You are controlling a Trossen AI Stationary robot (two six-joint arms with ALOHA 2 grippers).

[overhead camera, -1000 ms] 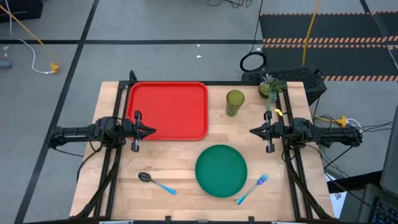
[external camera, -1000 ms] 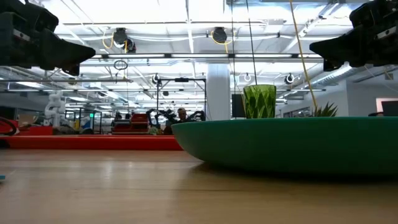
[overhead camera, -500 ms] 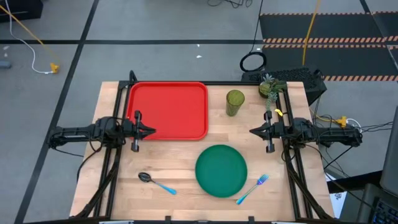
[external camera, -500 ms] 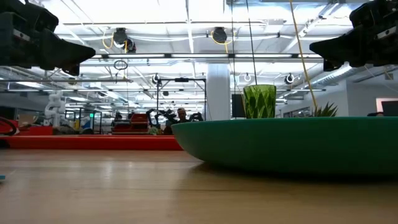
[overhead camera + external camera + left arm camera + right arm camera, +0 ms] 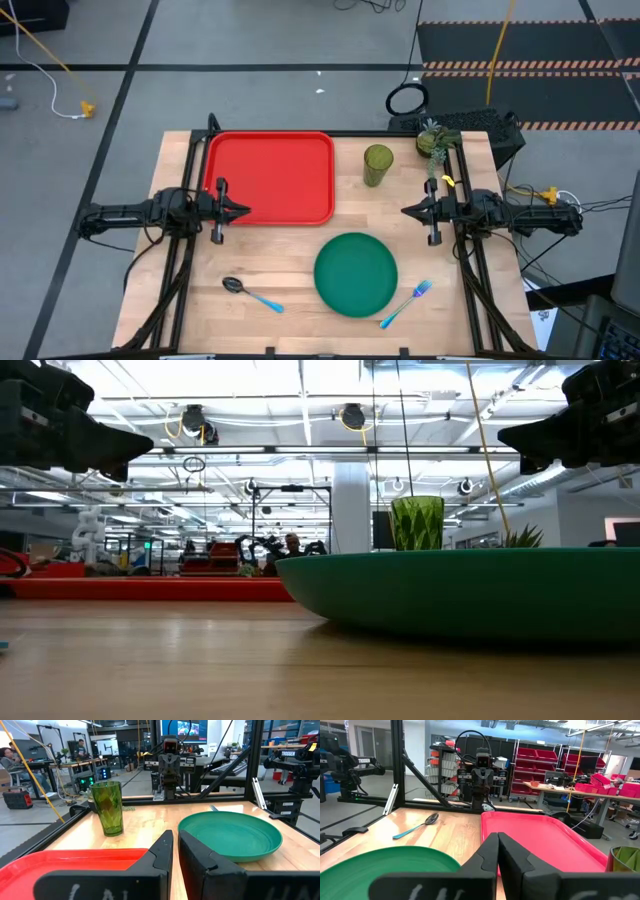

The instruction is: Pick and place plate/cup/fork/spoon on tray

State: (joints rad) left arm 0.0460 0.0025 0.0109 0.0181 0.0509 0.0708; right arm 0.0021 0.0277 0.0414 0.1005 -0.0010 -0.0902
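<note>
The dark green plate (image 5: 356, 273) lies flat on the table near the front middle. The olive-green cup (image 5: 377, 165) stands upright at the back, right of the red tray (image 5: 270, 177), which lies flat at the back left. The spoon (image 5: 251, 293) lies at the front left, the fork (image 5: 405, 303) at the front right of the plate. My left gripper (image 5: 246, 210) hovers shut over the tray's near left part. My right gripper (image 5: 405, 211) hovers shut above the table, between cup and plate. Both are empty.
A small potted plant (image 5: 430, 141) stands at the back right corner. Black frame rails (image 5: 178, 270) run along the table's left and right sides. Bare wood (image 5: 280, 250) lies between the tray and the plate.
</note>
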